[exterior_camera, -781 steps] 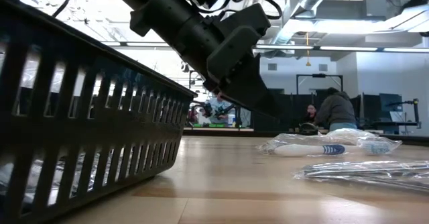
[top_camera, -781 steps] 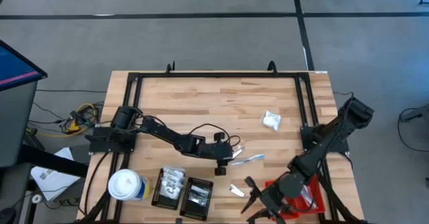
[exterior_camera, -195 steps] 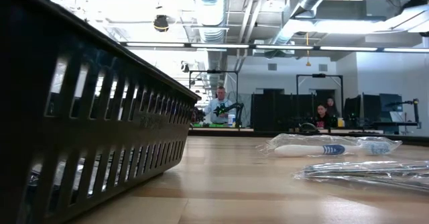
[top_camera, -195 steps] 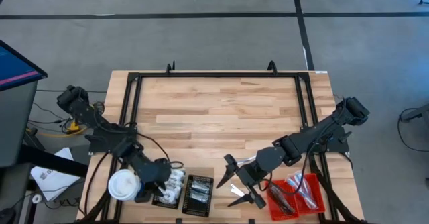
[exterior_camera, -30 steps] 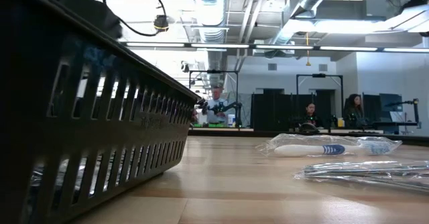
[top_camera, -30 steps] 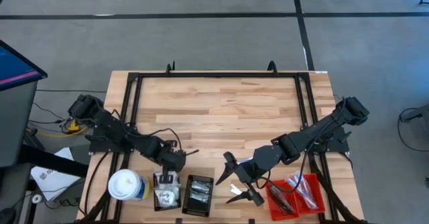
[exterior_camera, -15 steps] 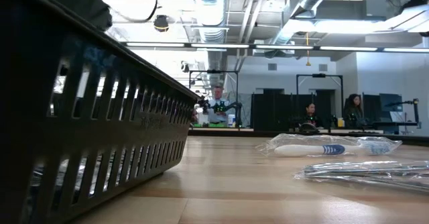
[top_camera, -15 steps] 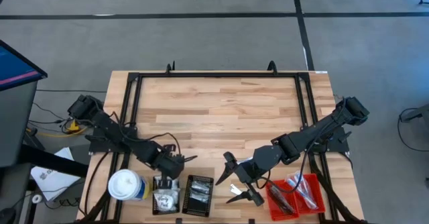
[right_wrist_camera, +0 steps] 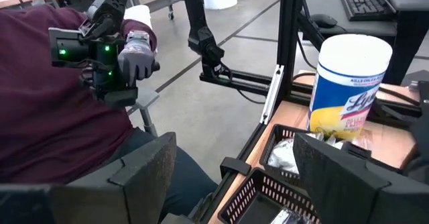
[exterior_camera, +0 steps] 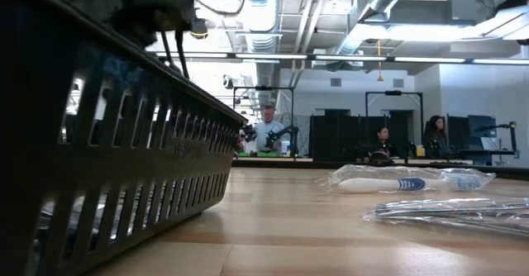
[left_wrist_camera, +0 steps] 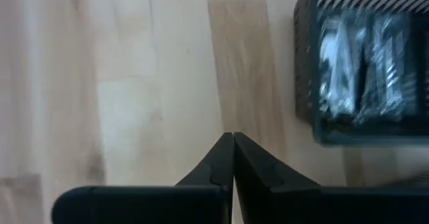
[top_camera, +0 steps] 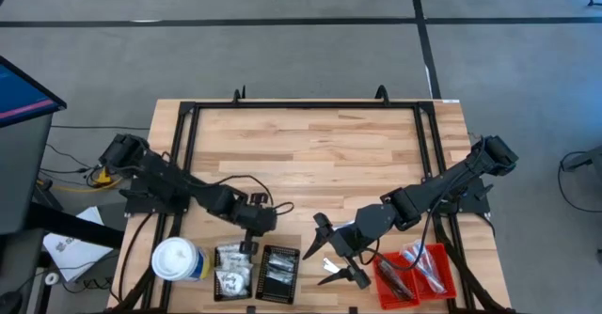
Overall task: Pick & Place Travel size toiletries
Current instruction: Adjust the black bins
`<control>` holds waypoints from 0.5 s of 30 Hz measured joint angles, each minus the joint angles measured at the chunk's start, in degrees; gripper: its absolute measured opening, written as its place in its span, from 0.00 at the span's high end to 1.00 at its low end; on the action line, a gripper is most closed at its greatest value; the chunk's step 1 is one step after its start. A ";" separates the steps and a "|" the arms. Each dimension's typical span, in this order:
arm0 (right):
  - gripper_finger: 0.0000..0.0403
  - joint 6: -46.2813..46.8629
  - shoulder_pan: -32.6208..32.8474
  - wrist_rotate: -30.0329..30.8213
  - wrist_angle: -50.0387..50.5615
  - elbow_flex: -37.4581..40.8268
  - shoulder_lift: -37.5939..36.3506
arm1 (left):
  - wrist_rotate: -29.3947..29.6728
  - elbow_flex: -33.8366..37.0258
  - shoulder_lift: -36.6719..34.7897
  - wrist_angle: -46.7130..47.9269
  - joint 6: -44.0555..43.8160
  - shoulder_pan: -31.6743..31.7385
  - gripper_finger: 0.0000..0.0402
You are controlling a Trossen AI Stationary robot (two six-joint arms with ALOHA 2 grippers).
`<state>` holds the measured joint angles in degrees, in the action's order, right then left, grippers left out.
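My left gripper (top_camera: 255, 231) (left_wrist_camera: 232, 145) is shut and holds nothing; it hangs over bare wood just past the far ends of two black trays. One tray (top_camera: 234, 272) holds white puffy packets, the other (top_camera: 277, 274) (left_wrist_camera: 365, 63) silvery sachets. My right gripper (top_camera: 325, 252) stands open above the table right of the black trays, beside a red tray (top_camera: 419, 271) with sticks and bars. A wrapped blue-and-white stick (exterior_camera: 395, 182) and a silvery sachet (exterior_camera: 450, 213) lie flat on the table.
A white-topped round canister (top_camera: 177, 260) (right_wrist_camera: 351, 83) stands left of the black trays. A black frame (top_camera: 306, 107) runs round the table. The far half of the table is bare wood. Beyond the table a person in a dark red top (right_wrist_camera: 60, 103) holds a controller in a gloved hand.
My left gripper has moved from right of the black trays toward the table's left, and has shut. The right arm has moved too.
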<state>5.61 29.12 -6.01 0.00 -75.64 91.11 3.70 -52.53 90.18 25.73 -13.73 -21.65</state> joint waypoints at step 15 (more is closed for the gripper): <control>0.27 0.44 0.09 -0.01 1.59 0.02 0.00 | -2.98 -0.09 6.93 -6.61 0.21 -3.18 1.00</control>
<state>6.04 29.21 -6.02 1.59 -75.61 91.11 0.72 -52.62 97.11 19.12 -13.52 -24.83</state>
